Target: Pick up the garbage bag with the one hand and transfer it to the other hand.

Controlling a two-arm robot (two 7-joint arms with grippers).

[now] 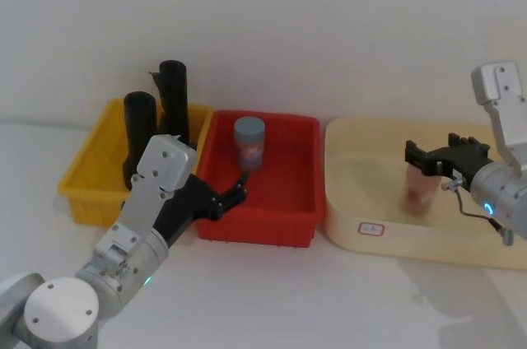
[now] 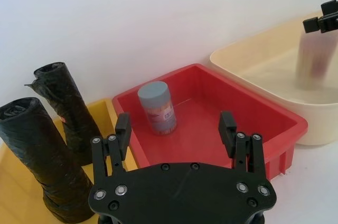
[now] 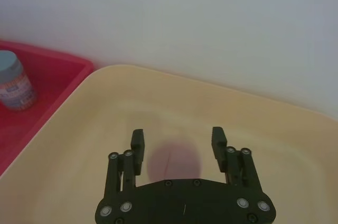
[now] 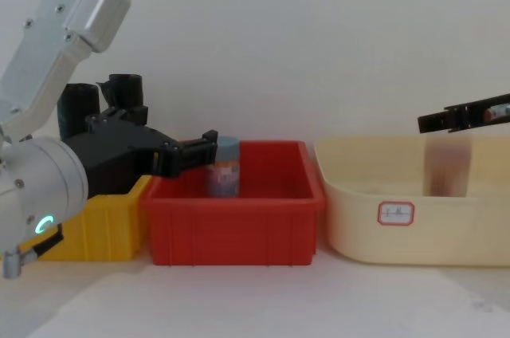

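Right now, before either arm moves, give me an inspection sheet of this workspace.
Surface: white tabletop, carrying three bins side by side.
Job's things: smooth black plastic garbage-bag roll, upright in the yellow plastic bin, ungripped.
Clutter: second black roll with ragged flap behind it; grey-capped cylindrical can in the red plastic bin; blurred pinkish object in the cream tub, identity unclear.
Grippers: left gripper over the red bin's left side, jaws open and empty; right gripper over the cream tub, jaws open.
Cables: thin black cable looping at the right wrist.
Surroundings: plain white wall.
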